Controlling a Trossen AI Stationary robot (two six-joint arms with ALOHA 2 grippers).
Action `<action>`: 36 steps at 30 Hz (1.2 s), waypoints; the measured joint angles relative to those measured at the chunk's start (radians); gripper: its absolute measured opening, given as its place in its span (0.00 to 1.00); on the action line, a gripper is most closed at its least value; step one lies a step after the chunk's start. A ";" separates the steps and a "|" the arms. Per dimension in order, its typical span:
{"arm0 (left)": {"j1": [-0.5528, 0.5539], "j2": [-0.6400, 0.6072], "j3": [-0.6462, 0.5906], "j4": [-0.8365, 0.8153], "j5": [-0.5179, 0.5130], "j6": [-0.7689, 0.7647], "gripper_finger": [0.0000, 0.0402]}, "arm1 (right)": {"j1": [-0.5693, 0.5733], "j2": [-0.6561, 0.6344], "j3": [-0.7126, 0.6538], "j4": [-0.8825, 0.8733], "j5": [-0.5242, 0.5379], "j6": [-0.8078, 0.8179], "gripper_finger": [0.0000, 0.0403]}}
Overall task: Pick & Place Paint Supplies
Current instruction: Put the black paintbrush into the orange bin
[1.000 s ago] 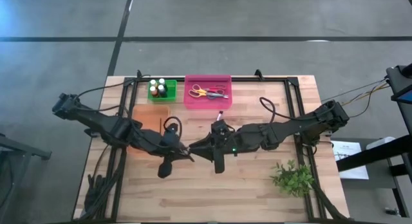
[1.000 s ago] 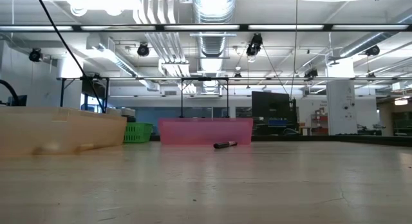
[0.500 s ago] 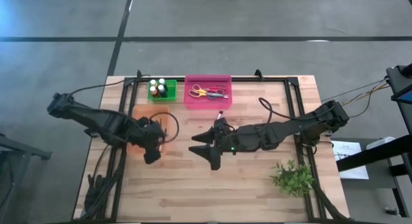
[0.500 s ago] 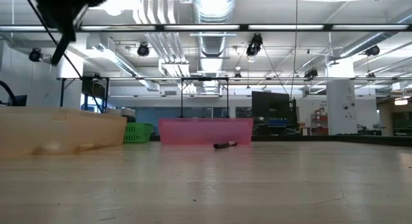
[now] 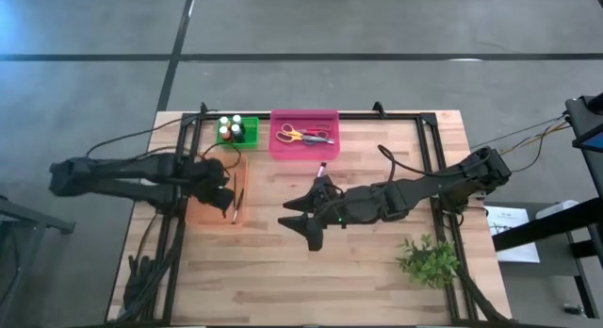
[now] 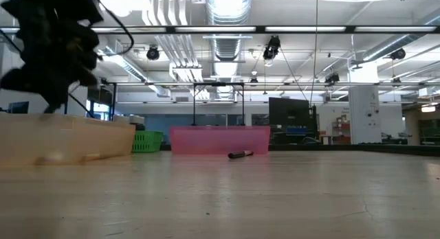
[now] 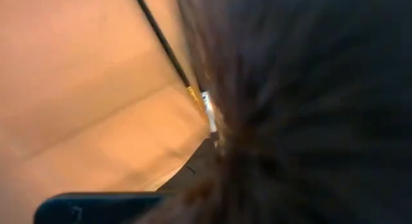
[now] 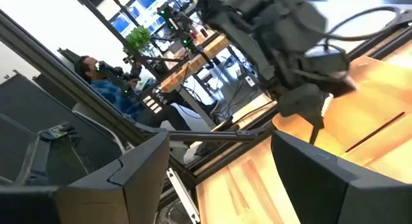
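Observation:
My left gripper hovers over the clear orange tray, shut on a slim dark-handled brush that points down below it. Another brush lies flat in that tray. My right gripper hangs open above the table's middle, touching nothing; its fingers stand wide apart in the right wrist view. A dark pen-like piece with a pink end lies on the wood near the pink bin. My left gripper holds the brush from above, and the brush hangs below the fingers with its dark handle pointing down over the tray floor. Its gold and silver ferrule shows close by. Blur hides the place of contact, so which part is pinched cannot be told.
At the far edge, a green bin holds paint bottles and a pink bin holds scissors. A green plant sprig lies near the right near corner. Bare wood stretches along the near side.
My left gripper has travelled from beside the right gripper at the table's middle toward the left and far side, ending over the orange tray and dropping lower in the low view, carrying the brush along. My right gripper has hardly moved.

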 joint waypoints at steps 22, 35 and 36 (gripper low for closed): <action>0.265 0.065 -0.122 0.170 0.144 0.318 0.51 | 0.006 0.000 -0.011 -0.058 0.021 0.038 0.66; 0.261 0.033 0.305 0.105 0.204 0.516 0.54 | -0.052 0.011 -0.018 -0.521 0.194 0.458 0.66; 0.261 0.033 0.338 0.104 0.192 0.533 0.54 | -0.069 0.011 -0.027 -0.528 0.185 0.478 0.66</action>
